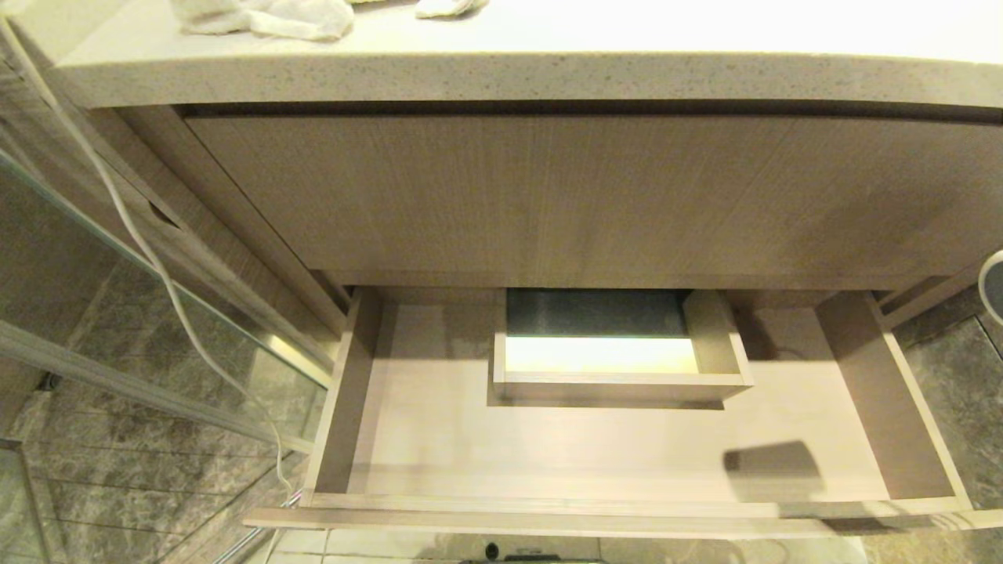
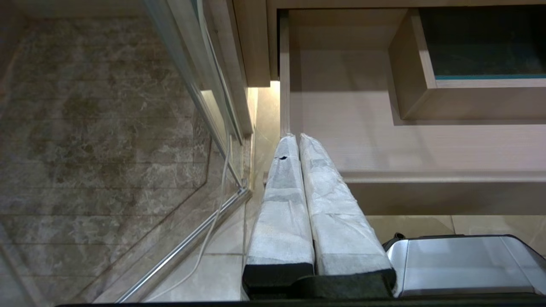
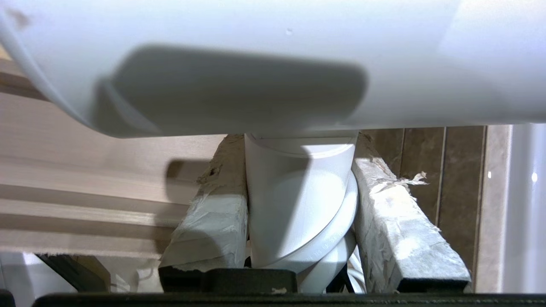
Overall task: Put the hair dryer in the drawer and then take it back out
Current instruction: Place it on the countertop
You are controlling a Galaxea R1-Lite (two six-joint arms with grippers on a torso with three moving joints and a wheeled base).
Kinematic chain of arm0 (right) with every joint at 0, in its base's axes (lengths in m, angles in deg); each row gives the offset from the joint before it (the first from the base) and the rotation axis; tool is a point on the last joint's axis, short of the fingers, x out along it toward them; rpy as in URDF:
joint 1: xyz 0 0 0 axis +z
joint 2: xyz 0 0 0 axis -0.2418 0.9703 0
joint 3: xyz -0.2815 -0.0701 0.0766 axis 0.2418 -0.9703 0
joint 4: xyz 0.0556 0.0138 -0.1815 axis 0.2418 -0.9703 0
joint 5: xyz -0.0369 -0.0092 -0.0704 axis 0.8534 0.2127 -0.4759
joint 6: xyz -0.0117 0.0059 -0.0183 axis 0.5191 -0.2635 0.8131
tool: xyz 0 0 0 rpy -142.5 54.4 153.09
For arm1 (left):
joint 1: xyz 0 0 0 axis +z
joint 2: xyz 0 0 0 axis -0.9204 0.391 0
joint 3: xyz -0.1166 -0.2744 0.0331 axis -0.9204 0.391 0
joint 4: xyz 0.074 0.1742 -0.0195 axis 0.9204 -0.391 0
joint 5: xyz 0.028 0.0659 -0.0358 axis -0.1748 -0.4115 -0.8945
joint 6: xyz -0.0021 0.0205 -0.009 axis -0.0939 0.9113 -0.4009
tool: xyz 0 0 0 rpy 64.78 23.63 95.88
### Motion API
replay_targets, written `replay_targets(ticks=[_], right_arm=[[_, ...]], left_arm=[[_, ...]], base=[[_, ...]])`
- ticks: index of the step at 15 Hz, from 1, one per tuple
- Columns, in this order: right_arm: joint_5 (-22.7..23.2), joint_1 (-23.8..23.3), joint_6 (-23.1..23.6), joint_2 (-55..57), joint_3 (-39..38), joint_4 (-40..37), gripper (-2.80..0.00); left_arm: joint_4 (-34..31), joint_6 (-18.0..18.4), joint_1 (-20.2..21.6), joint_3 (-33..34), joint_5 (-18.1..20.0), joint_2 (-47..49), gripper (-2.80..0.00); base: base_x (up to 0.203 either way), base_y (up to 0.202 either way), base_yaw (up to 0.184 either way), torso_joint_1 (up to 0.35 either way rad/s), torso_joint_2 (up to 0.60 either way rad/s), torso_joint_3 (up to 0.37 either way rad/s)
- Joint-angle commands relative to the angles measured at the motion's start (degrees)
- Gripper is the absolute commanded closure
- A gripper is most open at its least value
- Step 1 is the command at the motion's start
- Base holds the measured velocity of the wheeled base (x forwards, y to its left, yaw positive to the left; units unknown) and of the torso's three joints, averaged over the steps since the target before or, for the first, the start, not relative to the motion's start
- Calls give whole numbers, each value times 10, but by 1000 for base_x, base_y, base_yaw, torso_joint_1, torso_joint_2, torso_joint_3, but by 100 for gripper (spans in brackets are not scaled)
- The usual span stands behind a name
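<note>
The drawer (image 1: 439,446) stands pulled out below the counter, its floor bare apart from a shadow near the front right. My right gripper (image 3: 294,140) is shut on the white handle (image 3: 298,192) of the hair dryer, whose white barrel (image 3: 273,64) lies across above the fingers. In the head view only the dryer's dark grey round end (image 1: 995,286) shows, at the right edge beside the drawer's back right corner. My left gripper (image 2: 297,137) hangs shut and empty by the drawer's (image 2: 375,145) front left corner.
A boxed cutout (image 1: 619,380) rises from the middle of the drawer floor. Above it are a tall wood-grain panel (image 1: 595,188) and a speckled countertop (image 1: 501,74) with a white towel (image 1: 266,17). A glass door (image 1: 157,313) and a white cord (image 1: 141,243) stand left.
</note>
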Motion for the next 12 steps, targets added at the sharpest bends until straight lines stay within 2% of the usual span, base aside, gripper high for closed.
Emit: replay_targets(ticks=[1, 12], right_arm=[[1, 0, 2, -18, -2, -1, 0], [1, -1, -11, -60, -10, 2, 0]], left_arm=[[0, 0, 0, 1, 0, 0, 0], [0, 0, 0, 0, 0, 0, 0]], base=[[0, 0, 0, 420, -460, -255], [0, 0, 0, 276, -511, -261]])
